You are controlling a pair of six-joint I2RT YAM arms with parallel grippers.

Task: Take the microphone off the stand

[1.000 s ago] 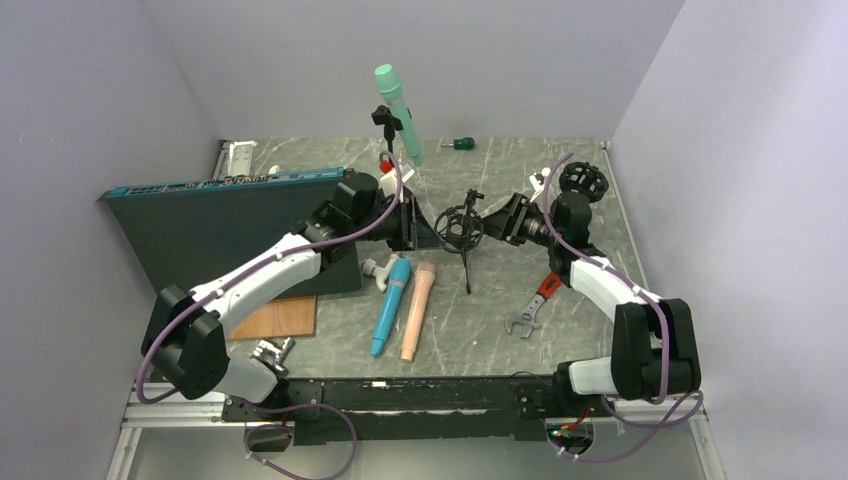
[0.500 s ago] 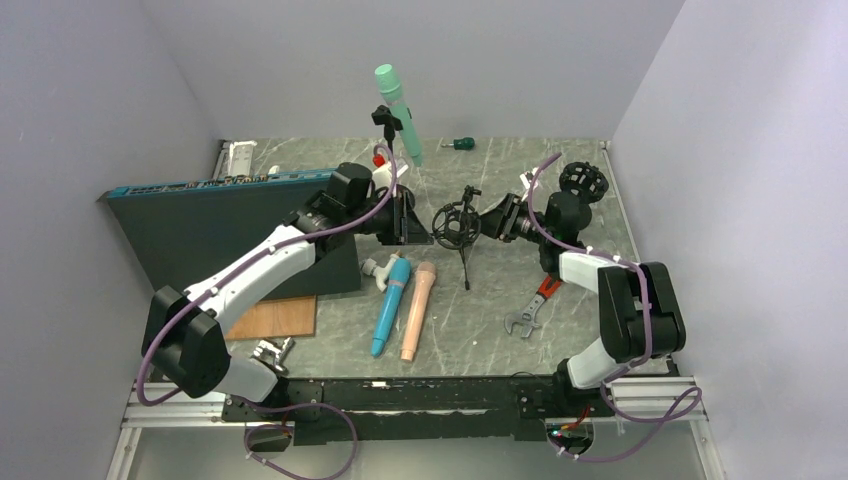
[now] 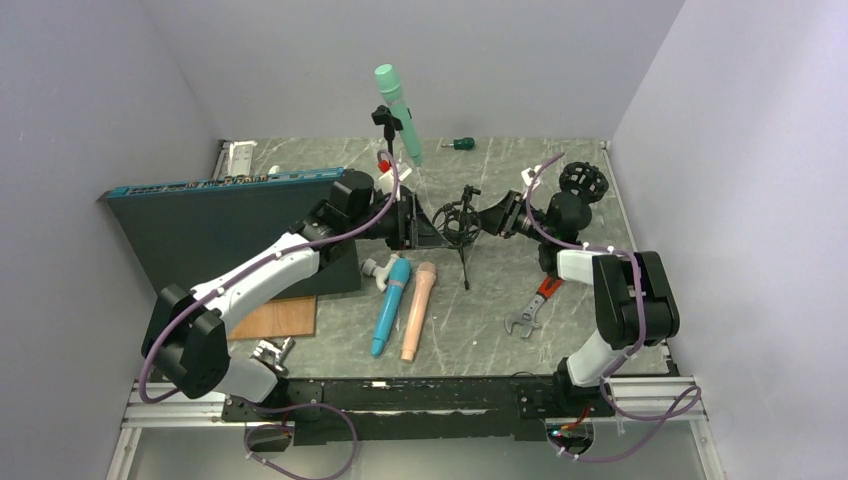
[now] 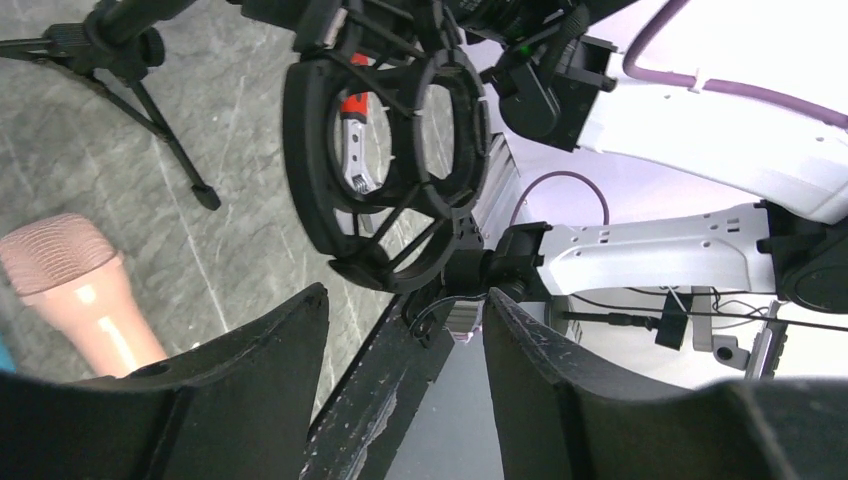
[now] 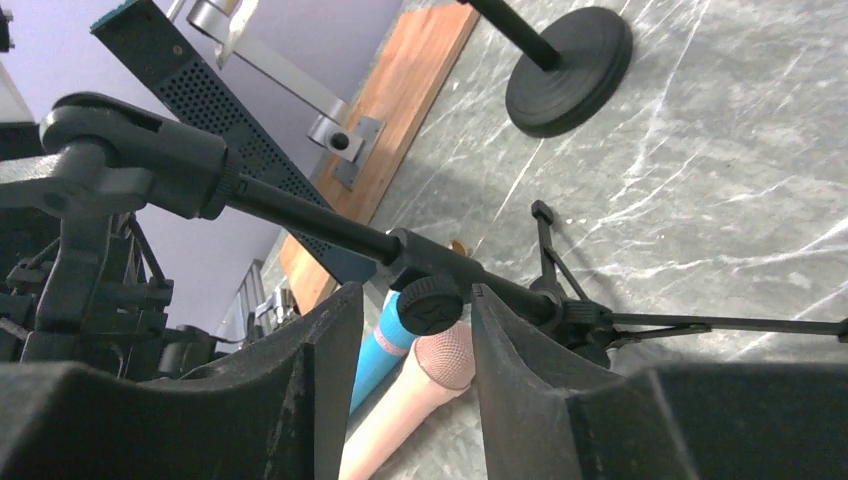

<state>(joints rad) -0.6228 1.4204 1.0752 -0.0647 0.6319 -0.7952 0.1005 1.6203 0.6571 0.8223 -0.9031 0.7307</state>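
A mint-green microphone (image 3: 397,112) stands clipped in a tall stand at the back of the table; that stand's round black base (image 5: 568,68) shows in the right wrist view. At the centre stands a small black tripod stand (image 3: 465,250) with an empty ring-shaped shock mount (image 3: 452,222), which also shows in the left wrist view (image 4: 297,140). My left gripper (image 3: 418,225) (image 4: 405,300) is open and empty, just left of the mount. My right gripper (image 3: 488,216) (image 5: 416,295) is open, with the tripod stand's knob (image 5: 430,305) between its fingertips.
A blue microphone (image 3: 391,305) and a pink microphone (image 3: 417,310) lie side by side in front of the tripod. A dark teal panel (image 3: 220,215) leans at the left, above a wooden board (image 3: 275,318). A red-handled wrench (image 3: 532,305), a black handwheel (image 3: 583,180) and a green screwdriver (image 3: 460,144) lie to the right and back.
My right gripper has moved only slightly, still close to the shock mount. My left gripper has stayed close to the mount.
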